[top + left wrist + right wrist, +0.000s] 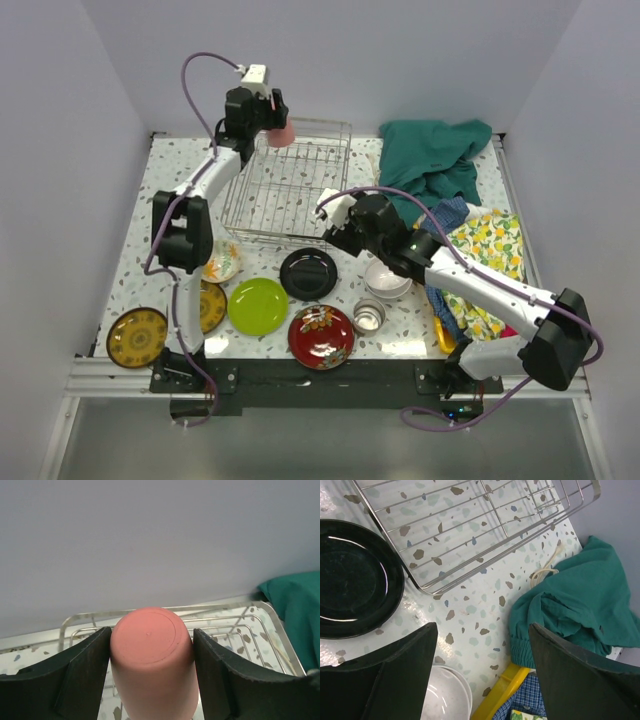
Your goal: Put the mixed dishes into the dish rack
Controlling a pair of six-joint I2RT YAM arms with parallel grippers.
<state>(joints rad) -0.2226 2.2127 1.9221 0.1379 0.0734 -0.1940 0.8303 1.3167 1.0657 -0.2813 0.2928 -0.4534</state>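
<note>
Salmon-pink cup [151, 660] sits clamped between the left jaws, base up, held above the far left corner of the dish rack [290, 185]. Right jaws stand apart and empty over the worktop [480, 605], between the black plate [350, 577] and a white bowl [445, 697], just beside the rack's near edge.

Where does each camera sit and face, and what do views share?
Top external: above, behind the robot, looking down on the speckled table; left arm, right arm show.
Left wrist: over the silver wire dish rack, facing the back wall; left end effector grips a salmon-pink cup.
Right wrist: beside the rack, looking down at a round black plate; right end effector open.
All share the rack.
</note>
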